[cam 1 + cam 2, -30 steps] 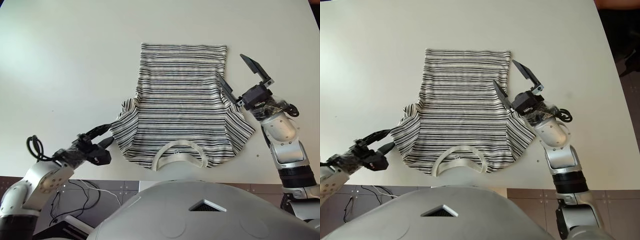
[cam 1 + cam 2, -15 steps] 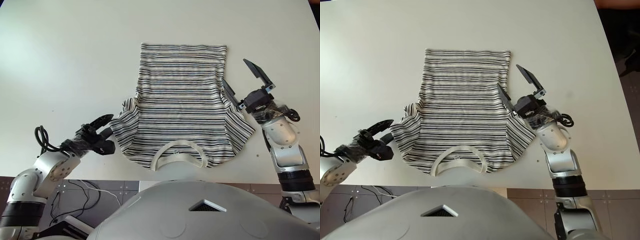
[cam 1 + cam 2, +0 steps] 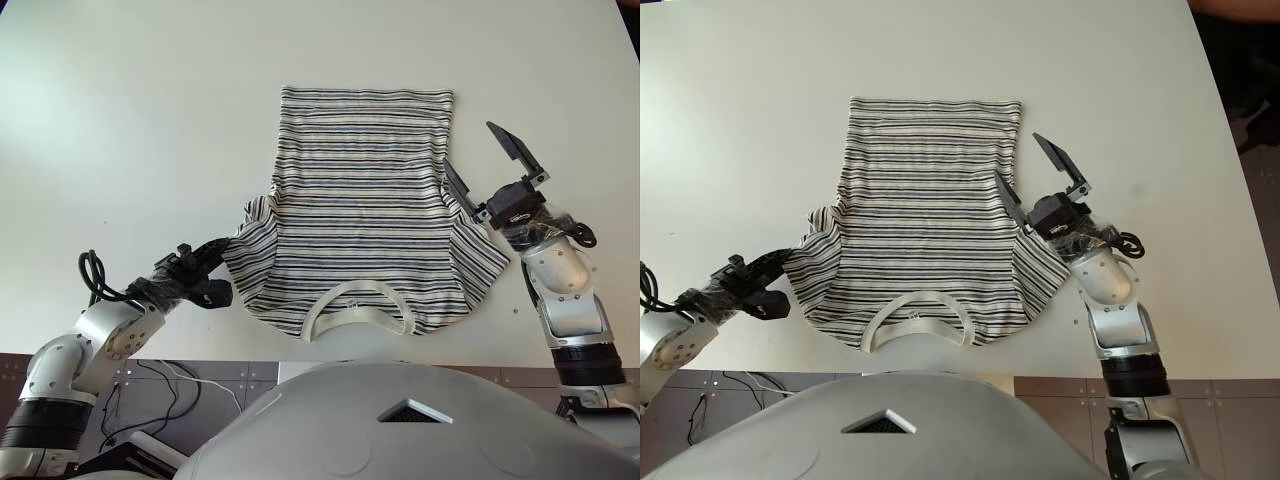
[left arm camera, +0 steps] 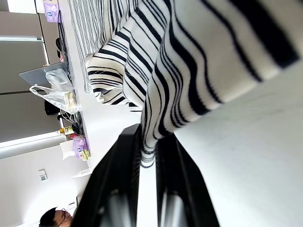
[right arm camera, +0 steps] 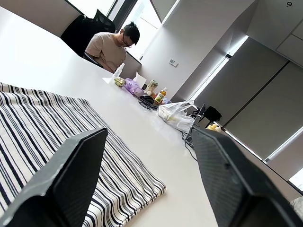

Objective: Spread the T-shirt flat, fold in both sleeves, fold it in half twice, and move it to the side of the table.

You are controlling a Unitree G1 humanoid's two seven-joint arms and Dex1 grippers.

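On the white table [image 3: 150, 120], the striped T-shirt [image 3: 360, 190] is laid near the centre, with its collar [image 3: 358, 305] nearest and its hem farthest. The body is fairly flat, while both sleeves are spread out from its sides. At the left, the left gripper [image 4: 147, 142] is set low to the tabletop and is closed on the hem of the left sleeve [image 3: 250, 235], with the cloth pinched between its two fingers. This hold is judged to be meant for drawing the sleeve outward or lifting it over the body. At the right, the right gripper [image 3: 468, 143] is held just above the shirt's right edge, slightly beyond the right sleeve [image 3: 480, 255], with its fingers spread wide and nothing between them. It is judged to be waiting, clear of the cloth. Spreading is judged to be nearly done, and neither sleeve is yet folded in.
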